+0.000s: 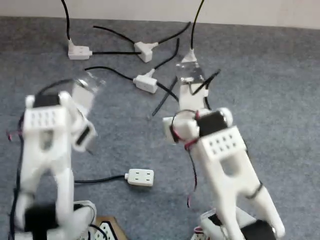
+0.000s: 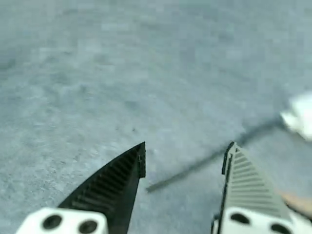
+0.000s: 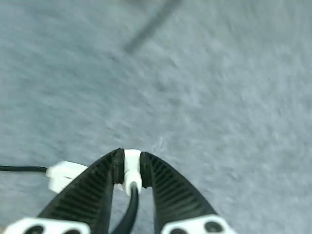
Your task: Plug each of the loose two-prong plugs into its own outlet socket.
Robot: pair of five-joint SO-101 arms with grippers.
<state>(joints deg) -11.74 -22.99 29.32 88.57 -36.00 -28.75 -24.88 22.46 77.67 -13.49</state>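
**Operator:** What was the state of the right gripper (image 3: 129, 156)?

**Technician:** It was clenched on a white plug (image 3: 132, 171). The plug sat between the fingertips, and its black cord (image 3: 127, 214) ran back between the fingers. A second white connector (image 3: 62, 175) lay just beside the outer face of one finger.

**Operator:** And the left gripper (image 2: 187, 146)?

**Technician:** It was released, with the jaws well apart and nothing held. A black cable (image 2: 195, 168) lay on the grey carpet (image 2: 97, 73) beneath the gap.

**Operator:** Where was the outlet?

**Technician:** A white outlet block (image 1: 140, 177) lay well behind both grippers, between the two arms.
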